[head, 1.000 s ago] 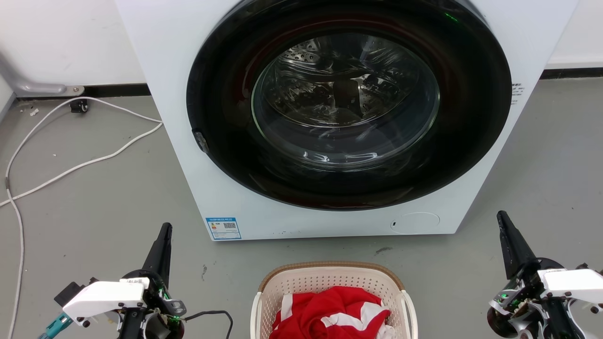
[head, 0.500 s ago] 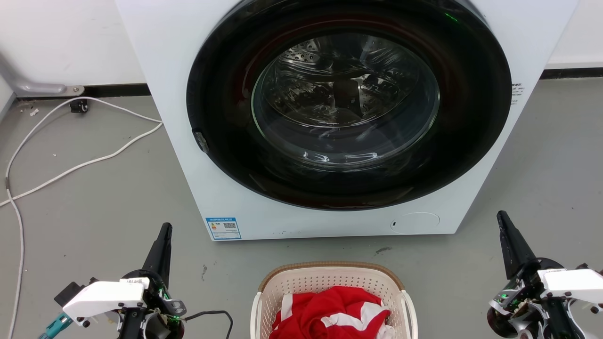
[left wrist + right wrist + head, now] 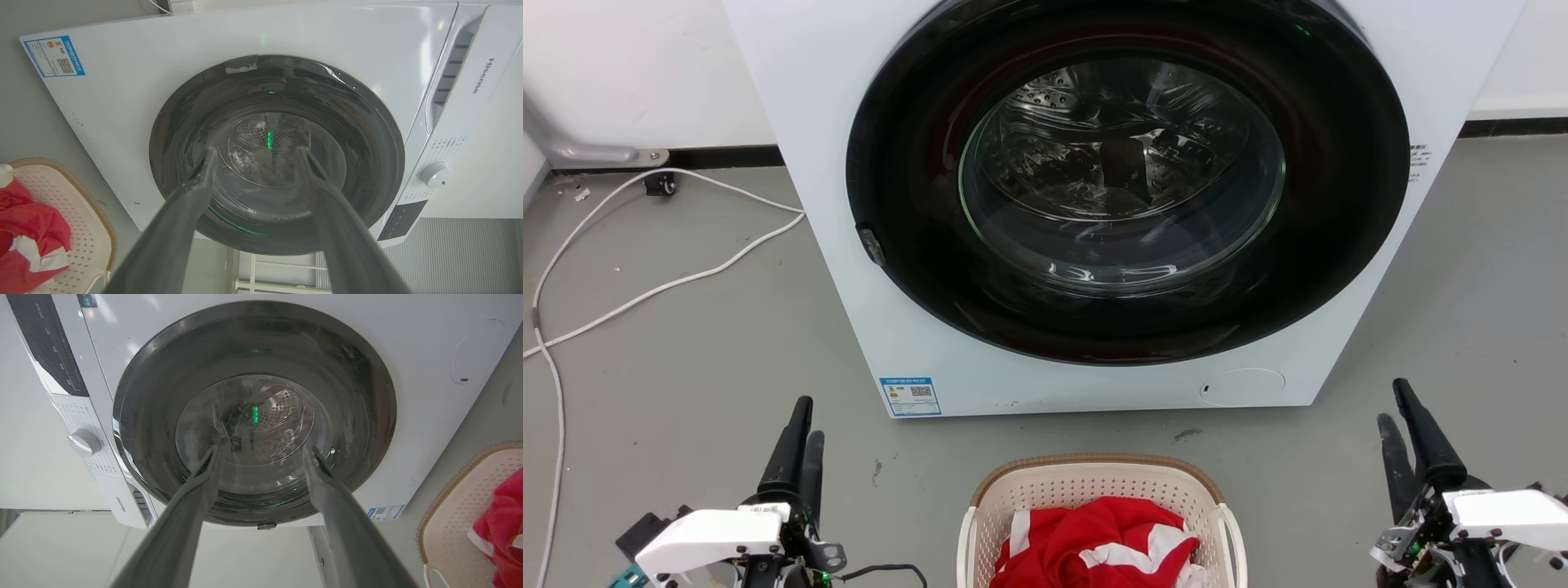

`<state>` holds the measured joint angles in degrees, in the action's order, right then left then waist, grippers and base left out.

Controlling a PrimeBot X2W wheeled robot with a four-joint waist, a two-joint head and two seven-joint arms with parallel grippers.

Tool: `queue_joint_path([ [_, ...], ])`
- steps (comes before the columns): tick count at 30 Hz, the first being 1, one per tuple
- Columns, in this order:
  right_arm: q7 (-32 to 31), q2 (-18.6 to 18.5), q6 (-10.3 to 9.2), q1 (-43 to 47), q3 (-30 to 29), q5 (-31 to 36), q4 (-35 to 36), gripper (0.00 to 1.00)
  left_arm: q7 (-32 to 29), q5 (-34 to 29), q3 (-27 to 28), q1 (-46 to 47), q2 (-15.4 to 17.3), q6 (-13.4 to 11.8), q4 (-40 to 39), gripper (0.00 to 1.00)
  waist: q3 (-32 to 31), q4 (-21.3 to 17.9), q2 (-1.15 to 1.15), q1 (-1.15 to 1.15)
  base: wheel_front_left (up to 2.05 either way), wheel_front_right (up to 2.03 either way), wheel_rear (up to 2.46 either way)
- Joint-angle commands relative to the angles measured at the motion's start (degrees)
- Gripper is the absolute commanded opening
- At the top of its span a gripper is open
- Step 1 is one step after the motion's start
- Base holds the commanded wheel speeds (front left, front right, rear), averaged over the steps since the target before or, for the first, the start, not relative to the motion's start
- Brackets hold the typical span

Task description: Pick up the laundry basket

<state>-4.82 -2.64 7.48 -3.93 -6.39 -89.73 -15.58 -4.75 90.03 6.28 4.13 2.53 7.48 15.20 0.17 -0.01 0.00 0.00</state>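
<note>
The left pincer [image 3: 809, 418] and the right pincer [image 3: 1392, 402] both have their fingers apart and hold nothing. In the head view they stand over the floor [image 3: 686, 367] on either side of the laundry basket [image 3: 1094, 462], each well apart from it and pointing toward the washing machine [image 3: 817, 245]. The basket sits on the floor between them, near the washer's front lower edge, with a red and white garment [image 3: 1094, 539] inside.

In the left wrist view, the left pincer [image 3: 257, 151] frames the washer door, and the basket [image 3: 102, 220] lies off to the side, outside the fingers' line.

In the right wrist view, the right pincer [image 3: 264, 448] aims at the door too, with the basket [image 3: 453, 506] to the side.

Neither pincer is lined up with a handle, so each probably has to swing inward and down. A finger catching the perforated wall could shove the basket. Lifting the two sides unevenly could tilt it and spill the garment.
</note>
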Motion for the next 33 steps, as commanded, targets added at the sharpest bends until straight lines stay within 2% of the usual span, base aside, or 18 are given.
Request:
queue_joint_path([
  [1,0.7,-0.1,0.01,-0.9,-0.1,2.8,1.7,1.00,0.7,-2.1,0.4,0.8,0.2,-0.1,-1.5,1.00,0.0,0.0,0.00,0.00,0.00,0.00,0.00],
  [22,6.0,-0.2,0.01,1.7,1.9,33.2,9.4,1.00,6.0,-27.4,-1.9,-1.7,0.3,-4.7,-7.4,1.00,-0.2,0.1,0.00,0.00,0.00,0.00,0.00],
  [33,8.5,-0.2,0.01,3.0,3.0,46.2,12.3,1.00,8.5,-39.6,-3.4,-3.1,0.3,-5.6,-9.6,1.00,-0.4,0.1,0.00,0.00,0.00,0.00,0.00],
])
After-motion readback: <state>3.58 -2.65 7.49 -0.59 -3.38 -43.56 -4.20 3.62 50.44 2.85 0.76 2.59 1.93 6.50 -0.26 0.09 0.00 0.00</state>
